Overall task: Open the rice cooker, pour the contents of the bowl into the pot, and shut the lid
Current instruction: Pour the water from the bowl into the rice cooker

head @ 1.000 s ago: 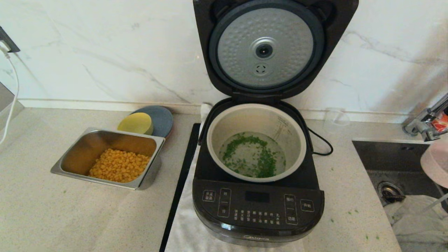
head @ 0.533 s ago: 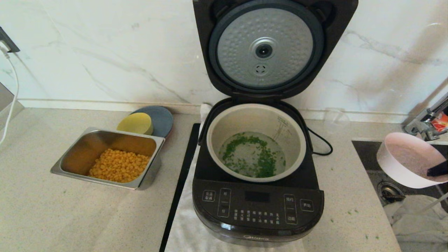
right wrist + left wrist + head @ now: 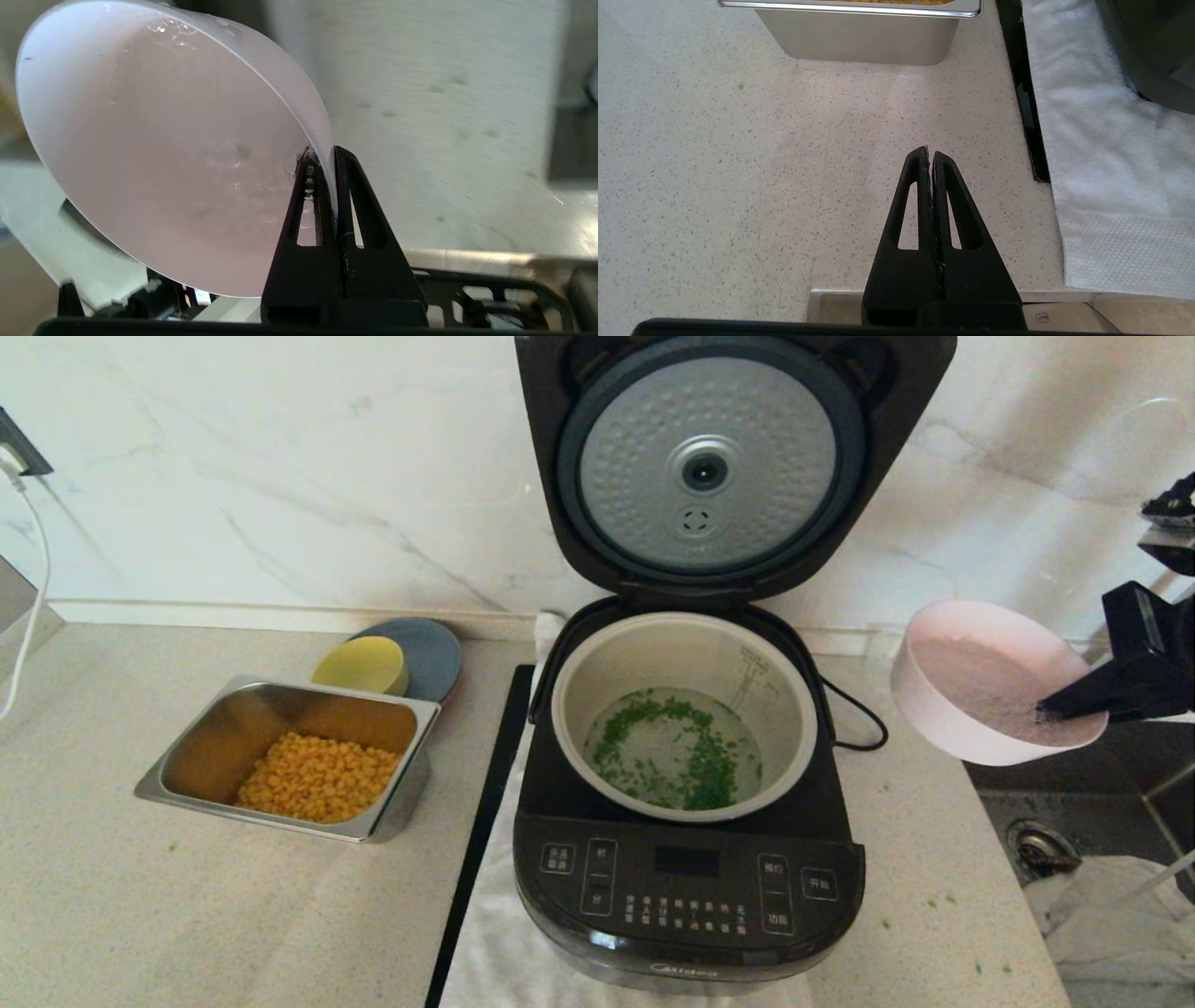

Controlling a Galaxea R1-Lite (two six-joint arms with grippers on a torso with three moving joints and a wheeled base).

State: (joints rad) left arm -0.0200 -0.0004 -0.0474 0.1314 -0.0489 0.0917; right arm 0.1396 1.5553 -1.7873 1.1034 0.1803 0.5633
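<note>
My right gripper point(image 3: 329, 161) pinching the bowl point(image 3: 990, 681) rim, held right of the rice cooker point(image 3: 686, 859), lid point(image 3: 719, 467) up, my left gripper point(image 3: 930, 156) closed, empty.

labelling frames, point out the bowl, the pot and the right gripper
bowl point(image 3: 971, 695), head view, pink inside wall
pot point(image 3: 597, 681), head view, bare inner wall
right gripper point(image 3: 328, 161), right wrist view, between the fingertips, at the bowl's rim
</note>
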